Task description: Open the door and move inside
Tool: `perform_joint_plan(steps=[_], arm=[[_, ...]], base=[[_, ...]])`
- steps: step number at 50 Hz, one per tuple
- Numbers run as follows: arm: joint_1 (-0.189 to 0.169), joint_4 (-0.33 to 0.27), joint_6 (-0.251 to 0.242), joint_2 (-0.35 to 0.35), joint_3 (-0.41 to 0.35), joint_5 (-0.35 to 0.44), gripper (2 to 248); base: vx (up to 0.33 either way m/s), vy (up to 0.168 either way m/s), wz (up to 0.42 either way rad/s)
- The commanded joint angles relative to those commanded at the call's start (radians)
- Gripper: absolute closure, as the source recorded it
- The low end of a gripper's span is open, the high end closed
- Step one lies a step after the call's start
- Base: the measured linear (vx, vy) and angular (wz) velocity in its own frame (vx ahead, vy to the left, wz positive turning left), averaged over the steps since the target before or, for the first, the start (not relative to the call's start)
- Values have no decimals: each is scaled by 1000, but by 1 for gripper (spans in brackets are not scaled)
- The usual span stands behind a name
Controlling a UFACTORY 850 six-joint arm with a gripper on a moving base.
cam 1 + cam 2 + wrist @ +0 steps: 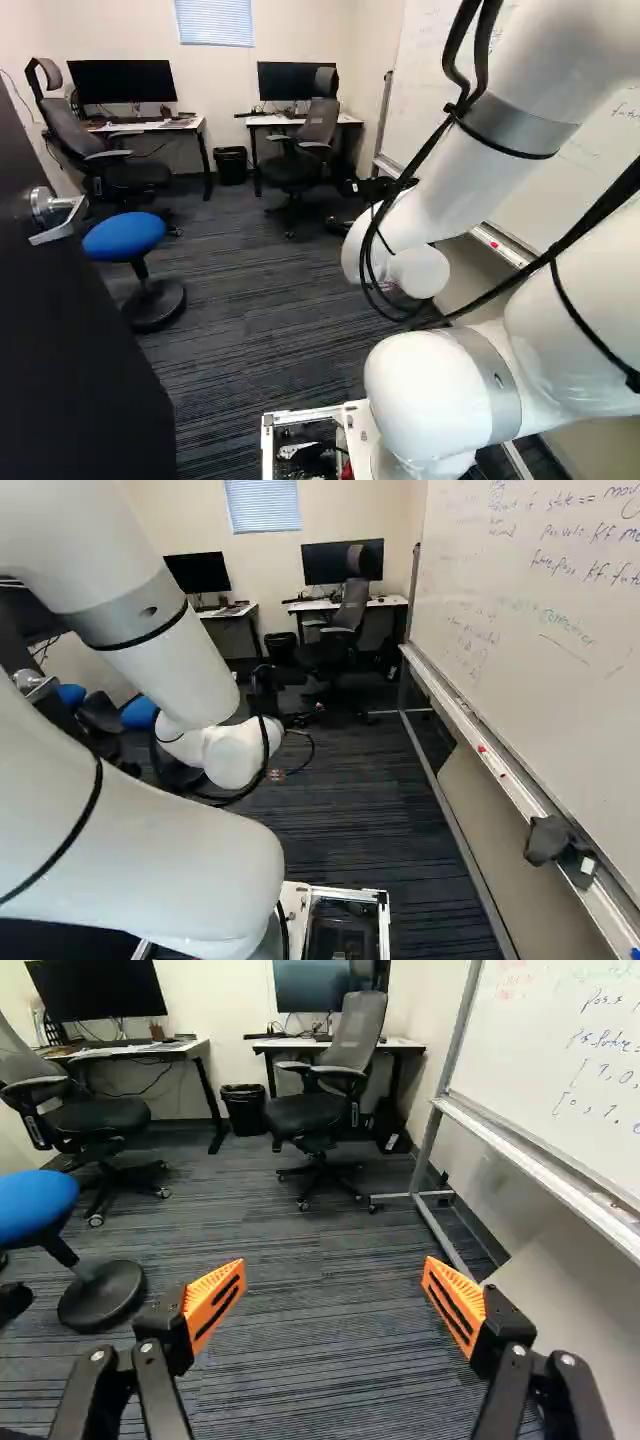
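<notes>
The white arm [470,190] reaches ahead over the front of the base [352,418], its elbow folded, presumably to keep it narrow for the doorway. The dark door [70,340] stands open at the left of the left base view, its silver handle [50,212] close to the free edge, where a push or pull gives most leverage. Past it, the gripper [335,1278] has its jaws wide apart with only carpet [330,1360] showing between the orange pads [217,1300]; with the door open, it has nothing to grip. Opening looks done; driving in seems the step in hand, and the base should keep off the door's edge. Along the whiteboard's [530,630] lower edge runs a ledge, with dark cloth [556,842] towards its near end and a red marker [482,748] farther along, handy for writing. The blue stool [125,236] stands beyond the door, a possible snag. Farthest, two chairs [325,1080] [95,1110] serve desks [340,1044] [135,1050] against the far wall, a bin [243,1110] between them.
</notes>
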State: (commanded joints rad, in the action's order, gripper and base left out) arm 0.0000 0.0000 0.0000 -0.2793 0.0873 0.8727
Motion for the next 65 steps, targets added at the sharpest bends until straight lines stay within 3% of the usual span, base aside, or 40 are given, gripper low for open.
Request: perform_joint_plan(steps=[65], arm=[[0,0,0,0,0,0,3]], base=[[150,3,-2]])
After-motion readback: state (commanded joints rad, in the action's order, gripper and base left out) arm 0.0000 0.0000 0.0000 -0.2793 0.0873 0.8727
